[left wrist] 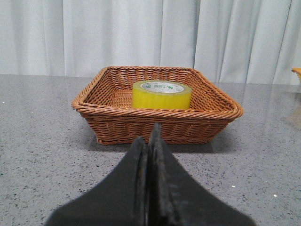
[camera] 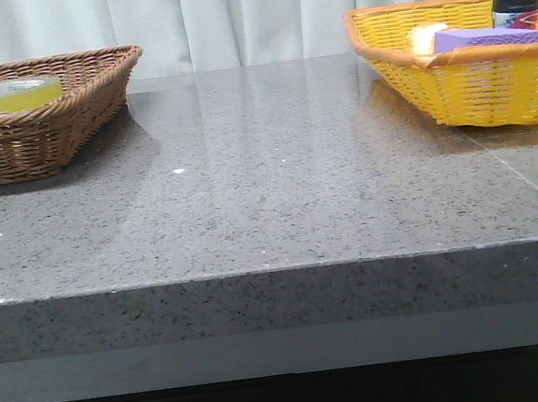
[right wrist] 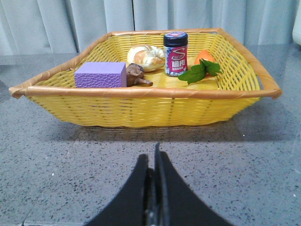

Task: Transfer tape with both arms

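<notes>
Bare table [camera: 268,191] lies open between the brown basket [camera: 51,130] and yellow basket [camera: 472,85].

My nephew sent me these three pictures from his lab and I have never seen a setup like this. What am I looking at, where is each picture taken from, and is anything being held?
It is a robot with two arms, each ending in a two-fingered gripper. The wide picture looks forward over a grey stone table; neither arm shows in it. The other two come from cameras on the wrists, so the dark shapes at the bottom are the left gripper and the right gripper, both shut and holding nothing. On the robot's left stands a brown wicker basket with the roll of yellow tape lying in it. On its right is a yellow basket holding a purple block, a bread roll, a small dark jar and an orange fruit with green leaves.
</notes>
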